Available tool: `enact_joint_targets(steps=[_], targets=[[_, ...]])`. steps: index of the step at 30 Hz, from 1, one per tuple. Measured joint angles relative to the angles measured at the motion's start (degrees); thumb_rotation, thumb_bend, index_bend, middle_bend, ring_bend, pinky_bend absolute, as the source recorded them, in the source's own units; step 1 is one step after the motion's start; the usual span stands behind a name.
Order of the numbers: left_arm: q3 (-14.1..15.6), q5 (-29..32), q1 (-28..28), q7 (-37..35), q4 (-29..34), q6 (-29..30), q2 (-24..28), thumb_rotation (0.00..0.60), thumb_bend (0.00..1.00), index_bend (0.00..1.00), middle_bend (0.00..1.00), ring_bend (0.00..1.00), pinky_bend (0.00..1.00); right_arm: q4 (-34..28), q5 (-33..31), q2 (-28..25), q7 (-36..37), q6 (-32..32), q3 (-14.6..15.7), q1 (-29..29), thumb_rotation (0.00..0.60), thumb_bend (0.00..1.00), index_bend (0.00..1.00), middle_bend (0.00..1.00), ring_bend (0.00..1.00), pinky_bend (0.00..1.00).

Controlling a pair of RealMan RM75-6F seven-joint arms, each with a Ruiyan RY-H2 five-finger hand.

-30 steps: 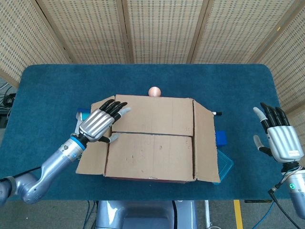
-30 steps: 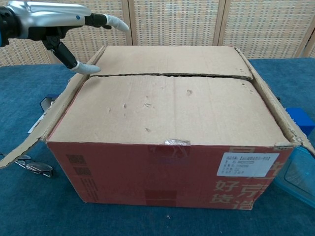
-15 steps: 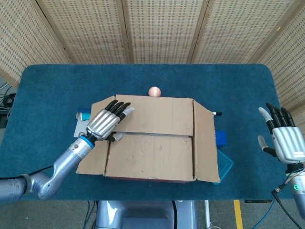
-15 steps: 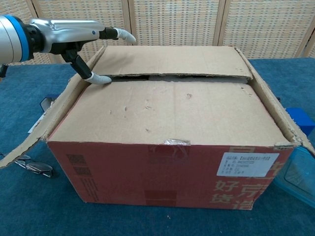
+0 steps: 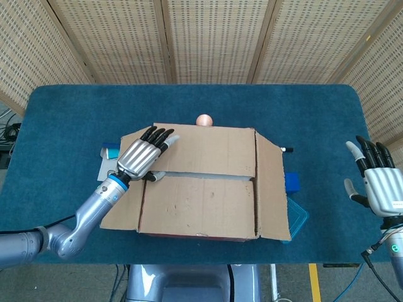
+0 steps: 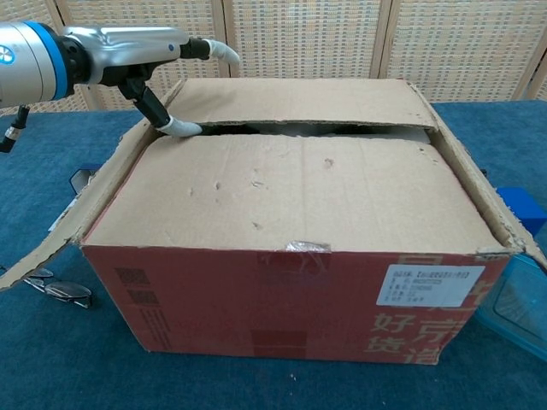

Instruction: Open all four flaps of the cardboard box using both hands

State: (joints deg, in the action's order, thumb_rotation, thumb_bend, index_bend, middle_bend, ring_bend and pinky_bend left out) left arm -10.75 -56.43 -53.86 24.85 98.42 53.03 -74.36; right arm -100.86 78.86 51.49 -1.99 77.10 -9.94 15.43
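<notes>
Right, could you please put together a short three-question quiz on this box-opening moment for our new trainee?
1. True or false: the left hand has its thumb tucked under the edge of the far flap of the cardboard box.
2. Which flap is lifted off the seam? A) near flap B) far flap C) neither.
3. Fill in: the right hand hovers off the box's ____ side with its fingers apart, holding nothing.

Key: 1 true; 2 B, a dark gap shows under it in the chest view; 3 right.
</notes>
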Motion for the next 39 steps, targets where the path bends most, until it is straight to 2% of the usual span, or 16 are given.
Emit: enact_joint_targets(steps=[7, 16, 26, 39], targets=[[-1.2, 0.3, 0.2, -1.4, -0.1, 1.0, 0.2, 0.515, 0.33, 0.00, 0.00, 0.00, 0.00, -0.1, 0.0, -0.1, 0.0, 0.0, -0.1, 0.0, 0.600, 0.47, 0.02, 0.00, 0.00, 0.00], [-4.8, -2.1, 0.7, -4.6, -0.9, 5.1, 1.6, 0.515, 0.33, 0.00, 0.00, 0.00, 0.00, -0.1, -0.1, -0.1, -0.1, 0.0, -0.2, -0.1, 0.600, 0.47, 0.02, 0.00, 0.00, 0.00], [-8.9, -1.8, -1.2, -6.6, -7.4, 5.5, 1.2, 0.515, 0.33, 0.00, 0.00, 0.00, 0.00, -0.3, -0.3, -0.4, 0.1, 0.1, -0.2, -0.3, 0.600, 0.47, 0.02, 0.00, 0.00, 0.00], [-11.3, 3.0, -6.4, -3.7, -18.9, 2.8, -3.2, 0.514, 0.33, 0.00, 0.00, 0.00, 0.00, -1.2, 0.1, -1.3, -0.1, 0.5, -0.1, -0.8, 0.600, 0.47, 0.02, 0.00, 0.00, 0.00]])
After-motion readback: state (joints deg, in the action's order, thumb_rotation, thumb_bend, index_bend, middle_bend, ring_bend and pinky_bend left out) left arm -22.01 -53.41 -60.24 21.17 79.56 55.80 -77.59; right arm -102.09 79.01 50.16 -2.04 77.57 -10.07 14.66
